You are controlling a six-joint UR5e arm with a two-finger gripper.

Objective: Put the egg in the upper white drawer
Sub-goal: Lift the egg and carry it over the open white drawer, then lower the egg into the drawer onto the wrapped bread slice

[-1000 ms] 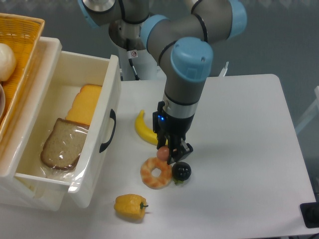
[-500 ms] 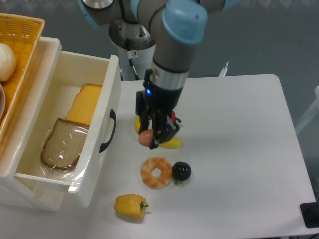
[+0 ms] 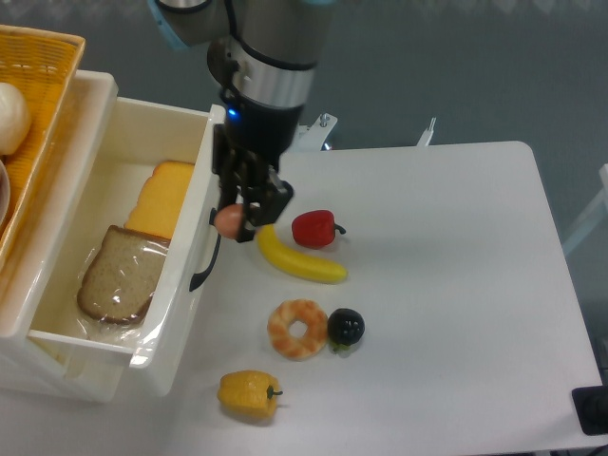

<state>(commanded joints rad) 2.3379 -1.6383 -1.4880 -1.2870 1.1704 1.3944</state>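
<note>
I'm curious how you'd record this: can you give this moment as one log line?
phase: carry | gripper: shut on egg | position: at front wall of drawer, beside handle | egg not yet inside drawer

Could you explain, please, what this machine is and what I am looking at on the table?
This is one picture from a fixed camera looking down on a white table. The grey and blue machine is a robot arm; at its end is a pincer with two fingers, shut on a small pinkish egg. It holds the egg just above the front wall of an open white drawer, which contains a slice of bread and cheese. On the table lie a banana, a red pepper, a doughnut, a black plum and a yellow pepper. A wicker basket sits at far left.
</note>
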